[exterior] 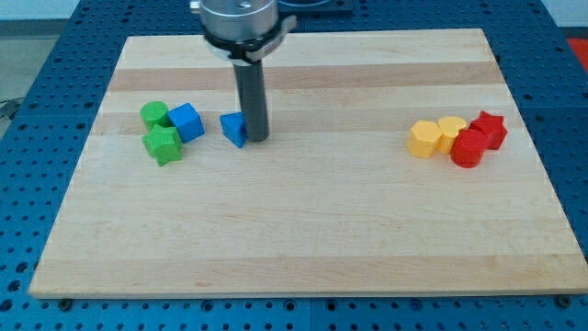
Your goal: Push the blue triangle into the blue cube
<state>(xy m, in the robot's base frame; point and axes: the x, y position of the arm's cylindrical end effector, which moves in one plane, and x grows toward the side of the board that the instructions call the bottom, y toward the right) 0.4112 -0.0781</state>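
Note:
The blue triangle (pixel 234 129) lies on the wooden board (pixel 303 230), left of centre near the view's top. The blue cube (pixel 186 121) sits a short gap to its left. My tip (pixel 256 139) stands right against the triangle's right side. The dark rod rises straight up from there to the arm's grey end at the view's top.
A green block (pixel 154 115) touches the blue cube's left side, and a green star-like block (pixel 163 145) sits just below them. At the view's right are two yellow blocks (pixel 424 139) (pixel 451 131) and two red blocks (pixel 469 147) (pixel 490 129) in a tight cluster.

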